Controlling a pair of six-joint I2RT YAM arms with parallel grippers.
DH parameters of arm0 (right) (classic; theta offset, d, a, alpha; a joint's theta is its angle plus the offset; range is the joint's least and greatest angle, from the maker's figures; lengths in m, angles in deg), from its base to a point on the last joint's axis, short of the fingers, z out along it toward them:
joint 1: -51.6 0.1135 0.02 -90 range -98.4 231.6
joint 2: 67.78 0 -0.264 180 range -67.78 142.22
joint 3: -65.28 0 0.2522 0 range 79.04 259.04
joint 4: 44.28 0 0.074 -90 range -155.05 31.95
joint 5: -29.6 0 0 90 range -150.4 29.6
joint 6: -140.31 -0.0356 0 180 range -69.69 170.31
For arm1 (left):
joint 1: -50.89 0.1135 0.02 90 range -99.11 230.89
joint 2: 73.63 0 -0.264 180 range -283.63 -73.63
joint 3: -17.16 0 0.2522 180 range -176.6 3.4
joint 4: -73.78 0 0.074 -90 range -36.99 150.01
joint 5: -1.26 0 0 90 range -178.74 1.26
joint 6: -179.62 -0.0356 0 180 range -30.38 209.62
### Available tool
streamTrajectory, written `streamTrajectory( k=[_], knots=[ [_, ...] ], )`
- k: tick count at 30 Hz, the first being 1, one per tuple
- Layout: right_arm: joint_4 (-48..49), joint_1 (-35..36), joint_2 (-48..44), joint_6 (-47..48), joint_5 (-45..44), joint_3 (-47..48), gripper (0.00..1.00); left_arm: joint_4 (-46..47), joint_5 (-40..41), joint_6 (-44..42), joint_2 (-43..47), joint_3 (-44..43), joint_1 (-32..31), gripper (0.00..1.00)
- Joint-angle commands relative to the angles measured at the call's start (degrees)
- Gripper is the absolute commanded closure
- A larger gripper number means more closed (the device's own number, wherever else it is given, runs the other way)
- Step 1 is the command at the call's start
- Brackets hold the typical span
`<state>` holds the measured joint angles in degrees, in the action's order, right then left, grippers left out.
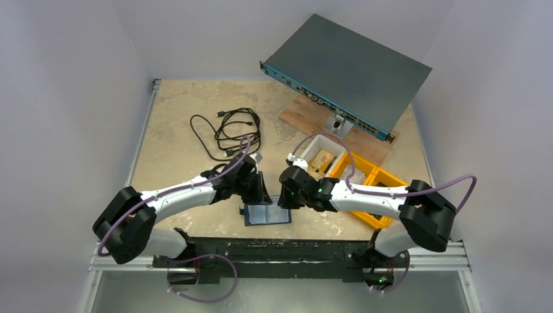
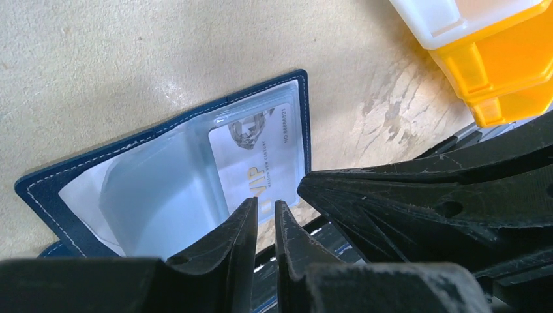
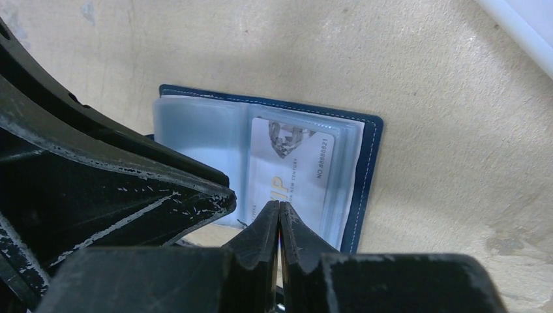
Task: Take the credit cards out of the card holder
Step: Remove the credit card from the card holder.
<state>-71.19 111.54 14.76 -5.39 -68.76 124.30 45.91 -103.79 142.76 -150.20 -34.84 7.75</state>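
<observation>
- Progress: the card holder (image 1: pixel 266 214) lies opened flat on the table (image 1: pixel 182 124), so opening is done. No card is out yet, and extraction appears to be only beginning.
- Location: the holder sits between the two grippers, directly ahead of and beneath both sets of fingertips.
- Appearance: a dark navy cover with pale stitching and clear plastic sleeves inside. One sleeve holds a whitish card (image 3: pixel 293 166) printed "VIP"; the sleeve beside it looks empty.
- Right gripper (image 3: pixel 279 205): jaws pressed together at the card's near edge. Whether they nip the card or the sleeve cannot be told.
- Left gripper (image 2: pixel 264 203): jaws a narrow slit apart, tips at the same card edge, with nothing visibly held.
- Remaining: draw the card clear of its sleeve. Other sleeves may hide more cards.
</observation>
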Motion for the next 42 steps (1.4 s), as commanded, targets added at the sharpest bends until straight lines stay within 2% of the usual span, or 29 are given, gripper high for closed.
streamTrajectory(
  k=[1, 21, 36, 42],
  knots=[
    [-0.74, -0.18, 0.99, 1.81, -1.93, -0.31, 0.97, 4.0, -0.77, 1.12, -1.0, 1.57, 0.06, 0.85],
    [-2.78, -0.09, 4.39, 3.31, -4.03, 0.27, 1.0, 10.07, -2.2, 1.68, -3.94, 6.45, 1.25, 0.79],
    [-1.48, 1.53, 8.04, 3.02, -2.43, 1.09, 1.0, 18.66, -5.41, 3.6, -5.96, 9.09, 2.17, 0.79],
    [-1.4, 1.58, 8.92, 1.51, -1.34, 0.04, 1.0, 18.85, -6.01, 3.88, -3.74, 10.16, 3.08, 0.84]
  ],
)
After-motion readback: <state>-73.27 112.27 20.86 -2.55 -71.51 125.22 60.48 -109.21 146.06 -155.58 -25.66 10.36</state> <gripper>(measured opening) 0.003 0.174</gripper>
